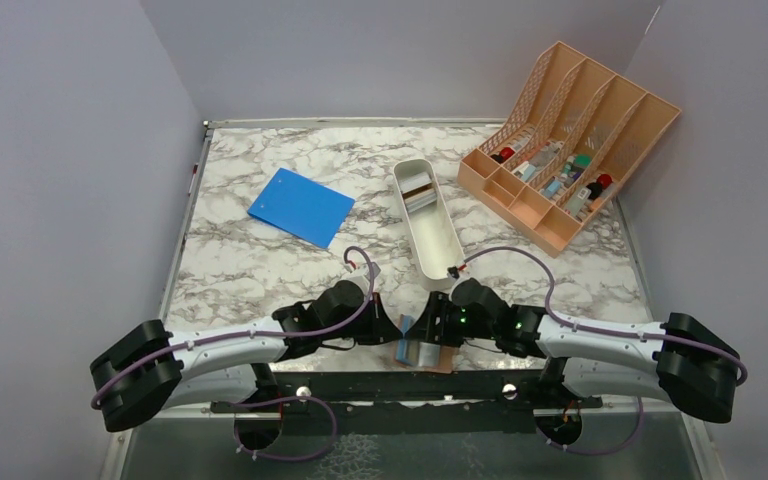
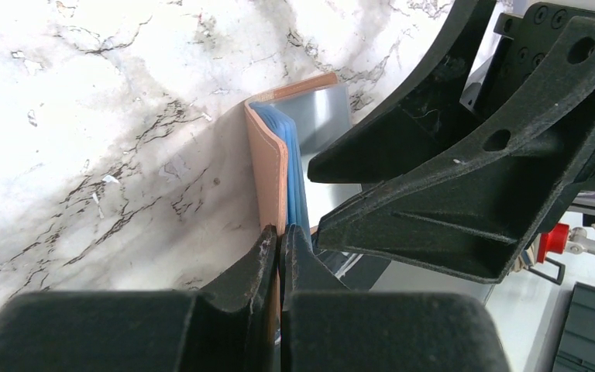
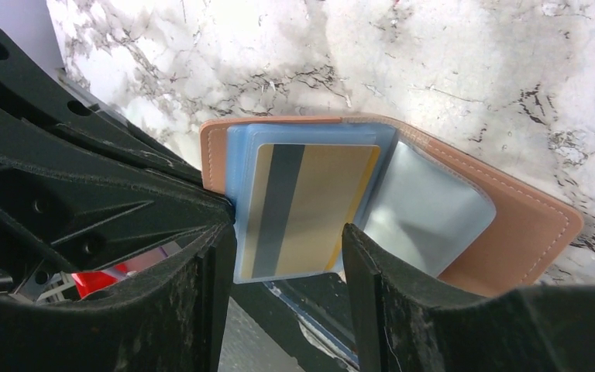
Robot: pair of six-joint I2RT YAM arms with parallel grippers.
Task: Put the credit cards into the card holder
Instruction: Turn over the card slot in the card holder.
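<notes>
Quick colour rundown: the marble-look worktop [image 1: 250,270] is white with grey-black veining all over. The left claw [image 2: 279,249] and right claw [image 3: 288,252] are both matte black, and the arm cables [image 1: 505,249] are lilac. Between the right claw's fingers, the tan-brown leather-like card holder [image 3: 527,232] has pale stitching round its edge and pale blue see-through sleeves inside. The gold plastic credit card [image 3: 318,209] in there has a dark grey stripe. Well beyond the claws: bright blue flat notebook [image 1: 301,207], white oblong tray [image 1: 438,240], peach lattice desk organiser [image 1: 520,205].
</notes>
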